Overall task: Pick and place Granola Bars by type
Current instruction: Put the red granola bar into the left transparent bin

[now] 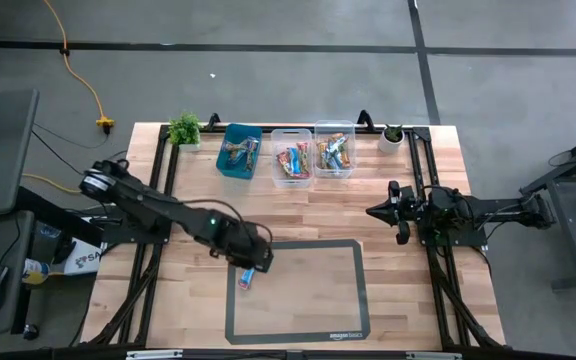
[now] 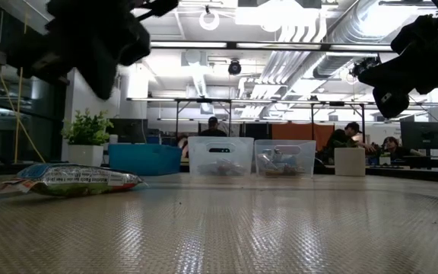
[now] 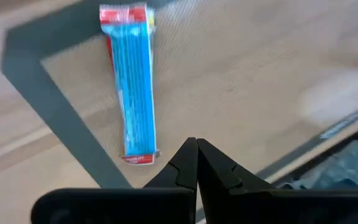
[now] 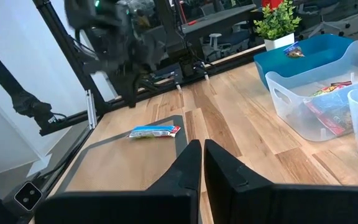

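the left gripper [image 1: 258, 262], fingers together and empty, hung just over the one loose blue granola bar [image 1: 247, 278] lying flat inside the mat's left edge, apparently for sorting; right gripper [image 1: 380, 211] waited closed.

Teal bin [image 1: 239, 152], two plants [image 1: 184, 129]

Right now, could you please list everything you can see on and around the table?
Blue foil-wrapped granola bar: one, lying inside the grey-bordered mat, near its left edge.
Grey-bordered mat: one, table front.
Teal plastic bin: one, back row, bars inside.
Clear plastic bins: two, right of the teal bin, bars inside.
Small potted plants: two, back corners.
Left tool: shut, above the bar.
Right tool: shut, waiting at right.
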